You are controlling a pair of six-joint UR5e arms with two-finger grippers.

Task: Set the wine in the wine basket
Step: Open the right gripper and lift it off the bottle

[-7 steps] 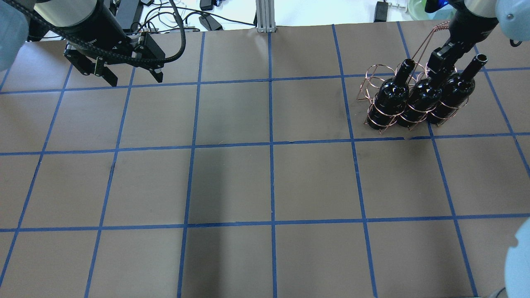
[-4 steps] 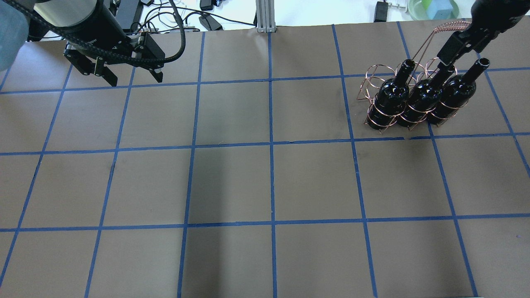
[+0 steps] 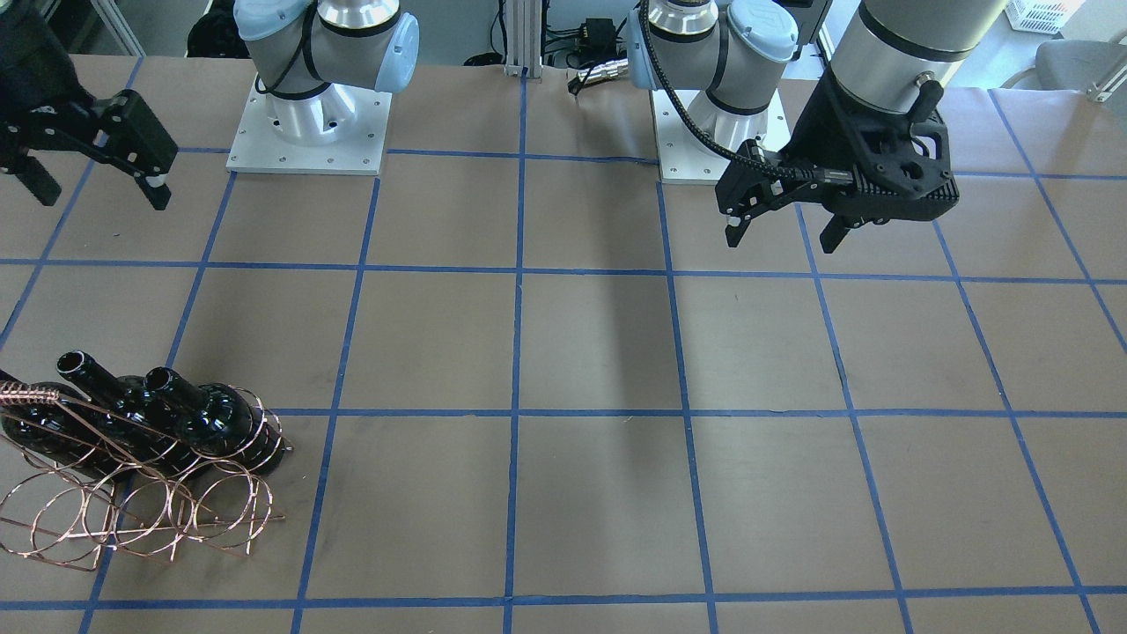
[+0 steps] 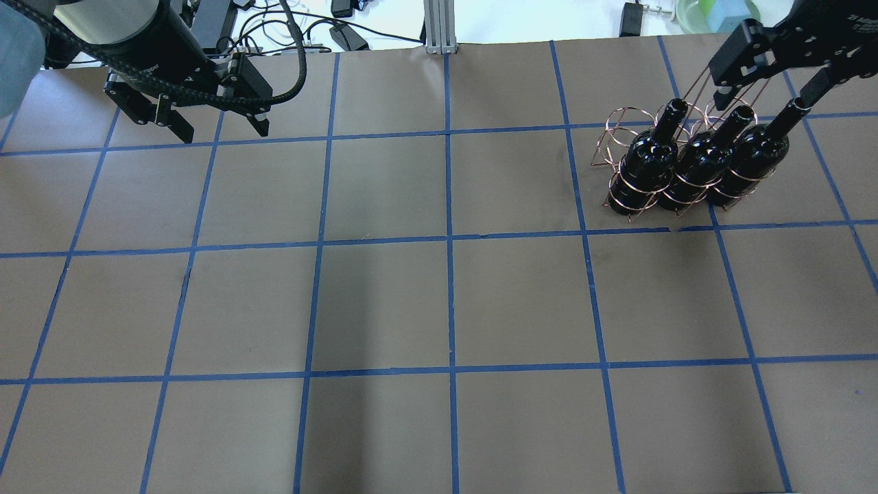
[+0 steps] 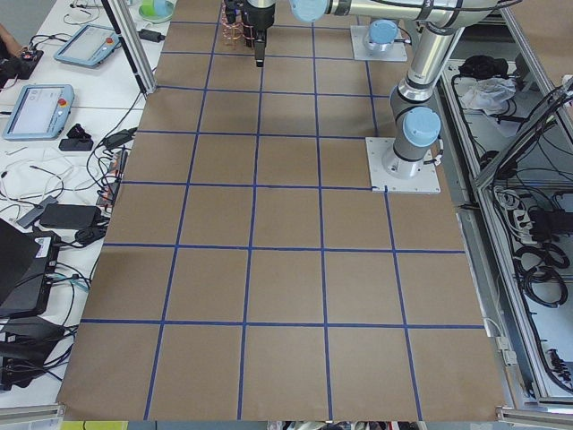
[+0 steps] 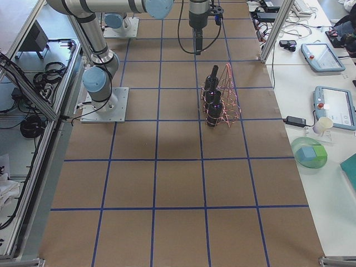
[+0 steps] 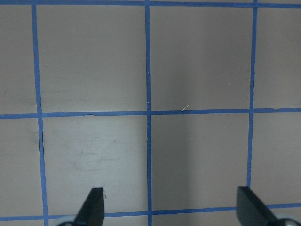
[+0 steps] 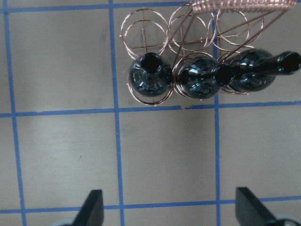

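The wine stands upright, long axis vertical, mouth up! It sits between two more bottles in the wine basket, robot-side row, far right on the table. Right gripper hovers clear above, fingers spread, empty. Left gripper is spread too, well apart.

Cut by the front-facing view's left edge — wine basket and the outermost wine, neck out of sight. Hidden behind the right gripper from overhead: coiled handle, clipped too at the wrist view's top. Too small to read from exterior left — the same wine basket.
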